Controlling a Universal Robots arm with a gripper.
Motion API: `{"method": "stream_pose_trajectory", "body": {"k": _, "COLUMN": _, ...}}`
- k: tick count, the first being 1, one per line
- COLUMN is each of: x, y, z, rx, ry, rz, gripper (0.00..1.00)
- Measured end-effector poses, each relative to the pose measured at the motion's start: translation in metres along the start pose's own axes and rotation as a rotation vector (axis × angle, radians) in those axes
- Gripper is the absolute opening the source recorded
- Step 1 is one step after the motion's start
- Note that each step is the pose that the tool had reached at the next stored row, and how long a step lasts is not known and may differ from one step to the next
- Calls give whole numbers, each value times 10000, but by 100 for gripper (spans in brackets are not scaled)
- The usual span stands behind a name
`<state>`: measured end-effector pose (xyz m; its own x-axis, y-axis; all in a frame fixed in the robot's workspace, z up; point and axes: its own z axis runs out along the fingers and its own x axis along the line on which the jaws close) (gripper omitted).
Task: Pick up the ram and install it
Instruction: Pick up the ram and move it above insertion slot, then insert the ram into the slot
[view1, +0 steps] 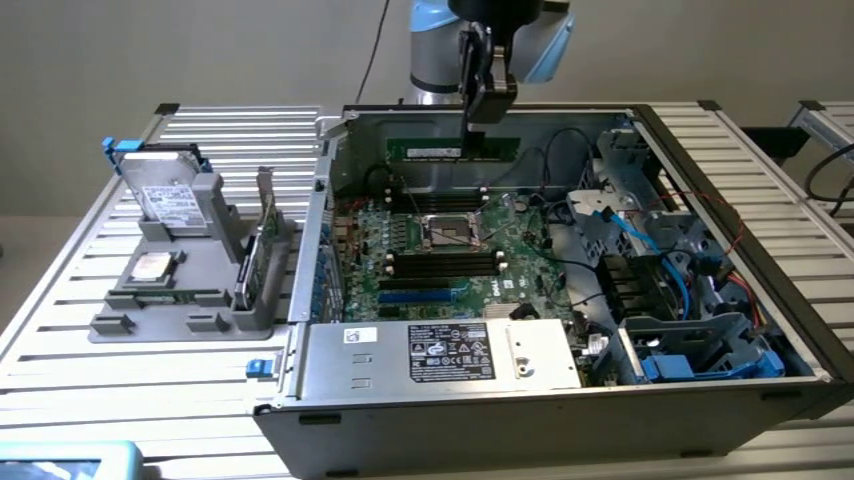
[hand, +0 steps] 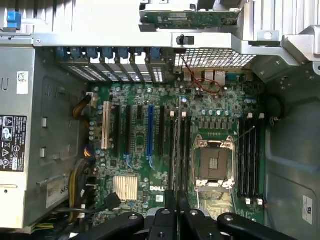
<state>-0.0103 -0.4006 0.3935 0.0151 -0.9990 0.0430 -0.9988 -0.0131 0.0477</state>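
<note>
Green ram (view1: 420, 150) hangs level, clamped in the claw (view1: 467, 143), above the motherboard (view1: 441, 262) inside the open computer case (view1: 534, 425).

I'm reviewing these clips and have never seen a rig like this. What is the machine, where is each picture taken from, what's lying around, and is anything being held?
This is a robot arm with a two-fingered hand, working over an open computer case that lies on a slatted metal table. One picture comes from a camera standing off the arm. The other comes from a camera on the arm's wrist, looking down into the case at the green motherboard, with the hand's dark fingers in the foreground. In the exterior view the hand is closed on the ram, a thin green memory stick. It is held up above the motherboard, not yet in a slot. On the exterior view's left, a grey holder carries a silver hard drive and an upright green expansion card.
</note>
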Motion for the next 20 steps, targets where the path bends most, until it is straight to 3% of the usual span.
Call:
{"method": "stream_pose_trajectory", "body": {"k": 7, "x": -141, "y": -11, "z": 54, "rx": 1, "ry": 5, "rz": 0, "gripper": 13}}
{"method": "stream_pose_trajectory", "body": {"k": 14, "x": -207, "y": -18, "z": 140, "rx": 2, "ry": 6, "rz": 0, "gripper": 13}}
{"method": "stream_pose_trajectory", "body": {"k": 20, "x": -214, "y": -22, "z": 238, "rx": 0, "ry": 95, "rz": 4, "gripper": 13}}
